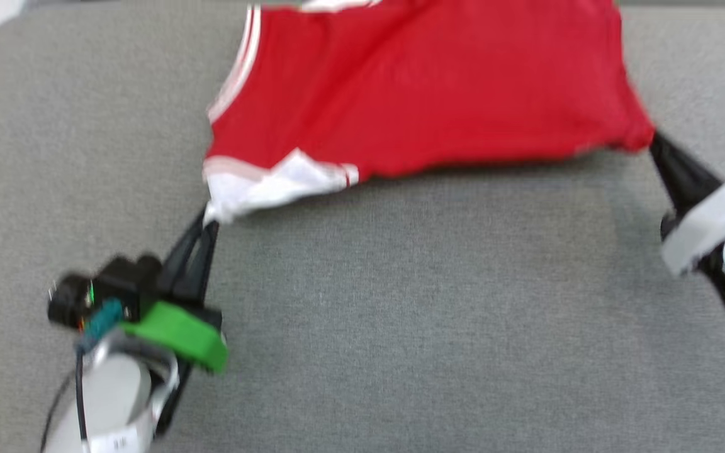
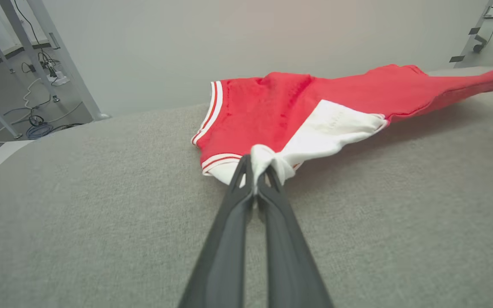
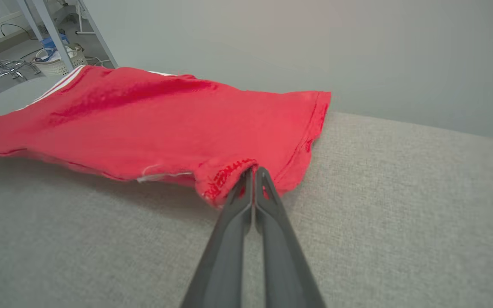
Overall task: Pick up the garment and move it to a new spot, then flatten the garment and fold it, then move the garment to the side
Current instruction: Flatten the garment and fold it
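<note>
Head view: the red jersey garment [image 1: 413, 88] with white-striped trim lies on the far part of the grey fabric surface [image 1: 400, 314], its top running out of frame. Its long axis runs left to right, strung between my two arms. The left claw [image 1: 208, 220] meets its white sleeve [image 1: 274, 182] at the near left corner. The right claw [image 1: 655, 139] meets the red corner at the near right.

Left wrist view: the left claw [image 2: 256, 171] is clamped on a bunched knot of white sleeve cloth, and the garment spreads ahead and to the right of it.

Right wrist view: the right claw [image 3: 253, 171] is pinched shut on the stitched red hem corner [image 3: 225, 175], and the garment stretches ahead and to its left.

The left arm is nearer. The cloth lies beyond both claws, so I reckon any carry or lay-down depends on moving them together with the span kept taut.
</note>
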